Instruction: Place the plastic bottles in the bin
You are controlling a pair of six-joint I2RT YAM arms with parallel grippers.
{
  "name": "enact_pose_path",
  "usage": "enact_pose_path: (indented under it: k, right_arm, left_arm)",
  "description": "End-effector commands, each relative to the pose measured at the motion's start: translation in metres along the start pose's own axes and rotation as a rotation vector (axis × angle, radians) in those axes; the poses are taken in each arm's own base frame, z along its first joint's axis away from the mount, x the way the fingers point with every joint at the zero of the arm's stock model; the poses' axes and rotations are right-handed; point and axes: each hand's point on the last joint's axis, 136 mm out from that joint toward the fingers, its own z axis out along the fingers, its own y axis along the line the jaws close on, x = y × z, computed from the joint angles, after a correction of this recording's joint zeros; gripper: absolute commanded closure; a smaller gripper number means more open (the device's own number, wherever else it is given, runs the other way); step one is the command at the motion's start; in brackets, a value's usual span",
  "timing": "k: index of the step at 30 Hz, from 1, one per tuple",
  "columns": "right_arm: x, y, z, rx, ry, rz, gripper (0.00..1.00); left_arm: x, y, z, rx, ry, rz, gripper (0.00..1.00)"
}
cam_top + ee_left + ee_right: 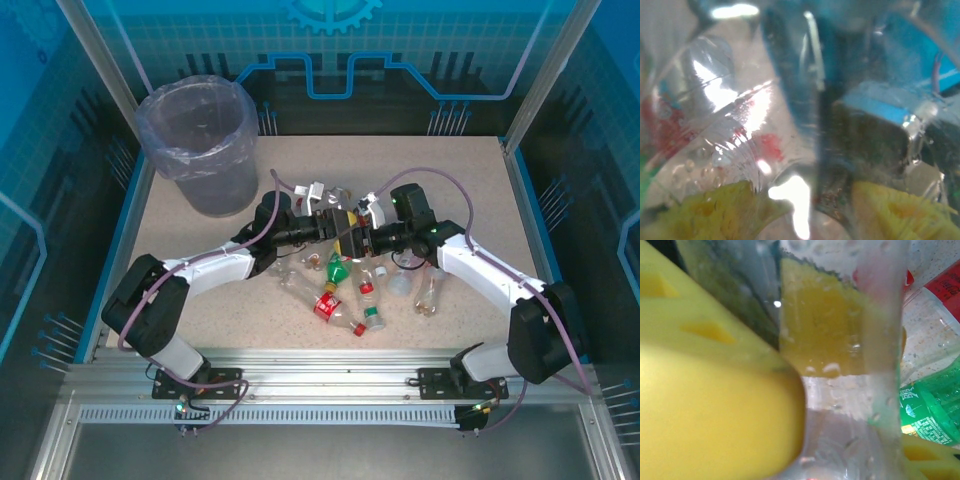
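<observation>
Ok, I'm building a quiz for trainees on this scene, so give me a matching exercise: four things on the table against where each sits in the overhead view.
Things:
1. bin
2. green bottle
3. red-labelled bottle
4. clear bottle

Places:
A. right edge of the pile
B. far left corner of the table
C. middle of the pile
D. near side of the pile, towards the arm bases

Pairs: 1-B, 2-C, 3-D, 4-A

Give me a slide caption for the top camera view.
Left claw and right claw meet over the plastic bottles, bin at back left.
</observation>
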Motion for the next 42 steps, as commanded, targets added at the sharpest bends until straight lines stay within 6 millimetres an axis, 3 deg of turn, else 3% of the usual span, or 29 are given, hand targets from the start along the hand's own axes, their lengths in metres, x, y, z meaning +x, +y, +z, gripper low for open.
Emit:
enact_pose_path:
  k: [1,5,12,16,19,23,27,31,37,42]
  right_arm:
    - [-0.002,0.006,-0.004,0.01,0.015,-0.055,0.27]
    - [0.006,-0.008,-0.023,0.119,0.043,-0.073,0.12]
    - [0.007,-0.018,-0.073,0.197,-0.056,-0.064,0.04]
    - [0.002,-0.034,-0.094,0.255,-0.142,0.017,0.01]
    - [0.0,-0.047,-0.101,0.295,-0.19,0.064,0.01]
    - [-0.002,-0.055,-0.11,0.349,-0.229,0.088,0.01]
    - [0.0,-0.064,-0.12,0.415,-0.245,0.106,0.01]
    - [0.017,-0.079,-0.121,0.471,-0.223,0.149,0.01]
    - [0.026,-0.084,-0.127,0.51,-0.218,0.165,0.01]
    - [0.029,-0.087,-0.13,0.524,-0.21,0.179,0.01]
  left_arm:
    - [-0.011,-0.011,0.006,0.019,-0.024,0.025,0.47]
    - [-0.014,-0.009,0.006,-0.006,-0.024,0.042,0.47]
    - [-0.026,-0.002,0.006,-0.037,-0.035,0.049,0.54]
    - [-0.038,-0.007,0.004,-0.094,-0.032,0.12,0.58]
    - [-0.058,-0.017,-0.001,-0.119,-0.04,0.173,0.62]
    - [-0.107,-0.034,-0.024,-0.142,-0.114,0.231,0.76]
    - [-0.165,-0.051,-0.064,-0.174,-0.24,0.282,0.84]
    - [-0.223,-0.066,-0.116,-0.223,-0.413,0.328,0.99]
    - [-0.295,-0.077,-0.212,-0.261,-0.715,0.342,1.0]
    - [-0.331,-0.076,-0.296,-0.214,-0.96,0.297,1.0]
